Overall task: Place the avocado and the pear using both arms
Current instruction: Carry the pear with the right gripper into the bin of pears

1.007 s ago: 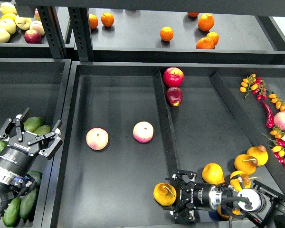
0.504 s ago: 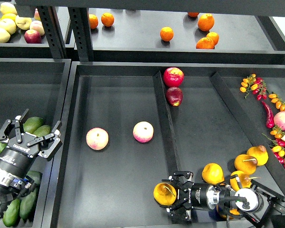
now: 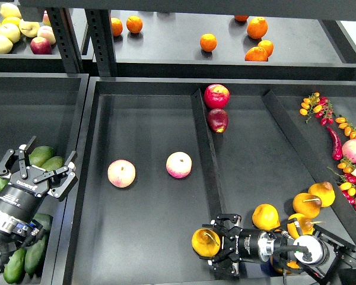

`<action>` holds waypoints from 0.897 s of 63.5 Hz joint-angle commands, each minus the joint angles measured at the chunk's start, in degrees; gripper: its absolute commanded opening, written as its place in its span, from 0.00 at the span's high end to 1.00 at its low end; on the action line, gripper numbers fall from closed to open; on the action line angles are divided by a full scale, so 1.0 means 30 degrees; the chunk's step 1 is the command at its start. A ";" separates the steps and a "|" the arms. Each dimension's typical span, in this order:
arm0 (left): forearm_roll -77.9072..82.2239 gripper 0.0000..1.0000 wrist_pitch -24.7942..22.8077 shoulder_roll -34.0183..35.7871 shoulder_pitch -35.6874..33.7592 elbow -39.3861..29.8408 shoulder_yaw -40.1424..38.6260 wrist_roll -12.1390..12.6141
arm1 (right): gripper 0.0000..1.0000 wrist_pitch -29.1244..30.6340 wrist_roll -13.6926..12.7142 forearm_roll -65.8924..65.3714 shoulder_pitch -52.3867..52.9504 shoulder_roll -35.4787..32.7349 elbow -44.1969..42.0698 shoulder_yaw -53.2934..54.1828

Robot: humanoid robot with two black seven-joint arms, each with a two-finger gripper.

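Observation:
My left gripper is open and empty in the left bin, just above and in front of several dark green avocados. More avocados lie below my left arm. A golden pear lies at the near end of the middle tray. My right gripper reaches in from the right, open, with a finger on either side of this pear's right half. Several more pears lie in the right tray, beside and behind my right arm.
Two pink-cream peaches lie in the middle tray. Two red fruits sit by the divider. Oranges and apples are on the upper shelf. Chillies and small tomatoes fill the far right.
My right gripper has slid a little left, closing up on the pear in the middle tray, then held still. The pear and my left arm have not moved.

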 commanded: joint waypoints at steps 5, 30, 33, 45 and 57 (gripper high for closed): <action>0.0001 0.01 0.0000 0.0000 -0.0001 0.0000 0.0000 0.0000 | 0.79 0.0429 0.0001 0.0015 -0.0016 0.0009 0.0000 0.0533; 0.0001 0.01 0.0000 0.0000 -0.0001 0.0000 0.0000 0.0000 | 0.79 0.0254 0.0001 0.0278 0.0160 -0.0634 0.1199 0.2640; 0.0001 0.01 0.0000 0.0000 -0.0001 0.0000 0.0000 0.0000 | 0.79 0.0254 0.0001 0.0278 0.0101 -0.1103 0.1522 0.2788; 0.0001 0.01 0.0000 0.0000 0.0292 0.0000 0.0117 0.0000 | 0.79 0.0400 0.0001 0.1302 -0.0397 -0.4149 0.3865 0.2877; 0.0001 0.01 0.0000 0.0000 0.0322 0.0029 0.0117 0.0000 | 0.79 0.0810 0.0001 0.2562 -0.0924 -0.7166 0.5448 0.2877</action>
